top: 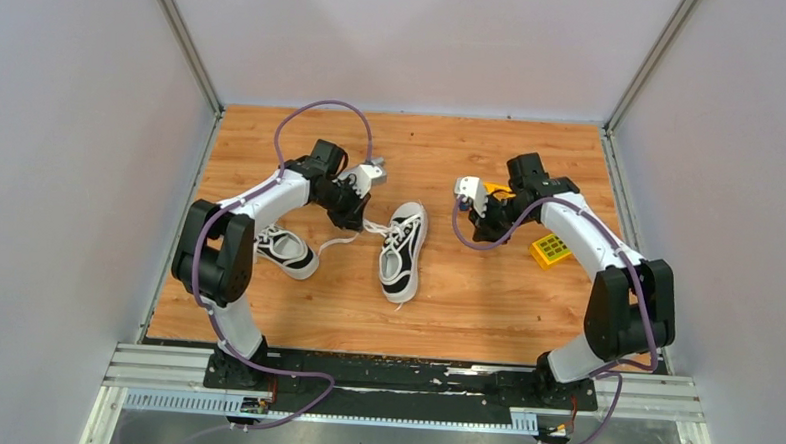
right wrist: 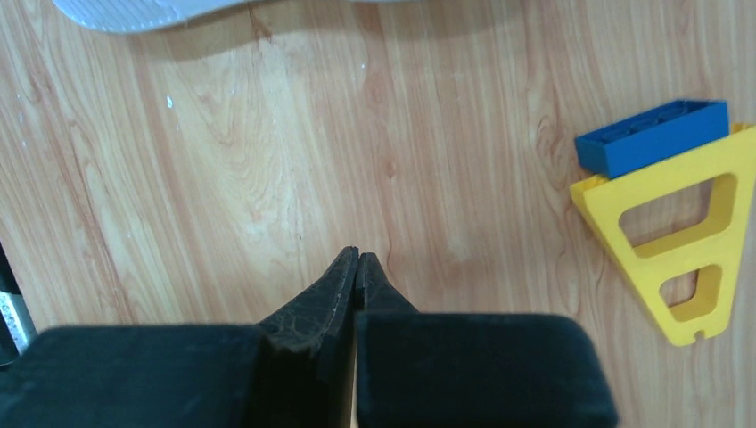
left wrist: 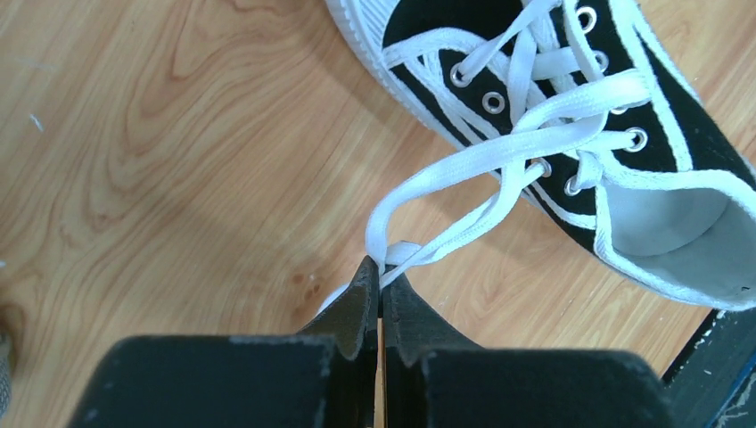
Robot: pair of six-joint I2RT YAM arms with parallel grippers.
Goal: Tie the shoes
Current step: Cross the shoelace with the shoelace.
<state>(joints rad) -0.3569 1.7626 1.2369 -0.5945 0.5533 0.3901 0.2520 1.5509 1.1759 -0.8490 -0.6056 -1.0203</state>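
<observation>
At mid-surface [top: 486, 296], the centre sneaker [top: 403, 250] is lying flat, its white lace [left wrist: 499, 156] pinched at the very tips of the left fingers [left wrist: 359, 299]. The other sneaker [top: 286, 250] is lying beside the left arm. The right fingers [right wrist: 334, 290] are clenched on nothing. Risks: the lace could be lost from so shallow a grip, or the light shoe dragged if the lace is pulled. No brand or writing can be read.
</observation>
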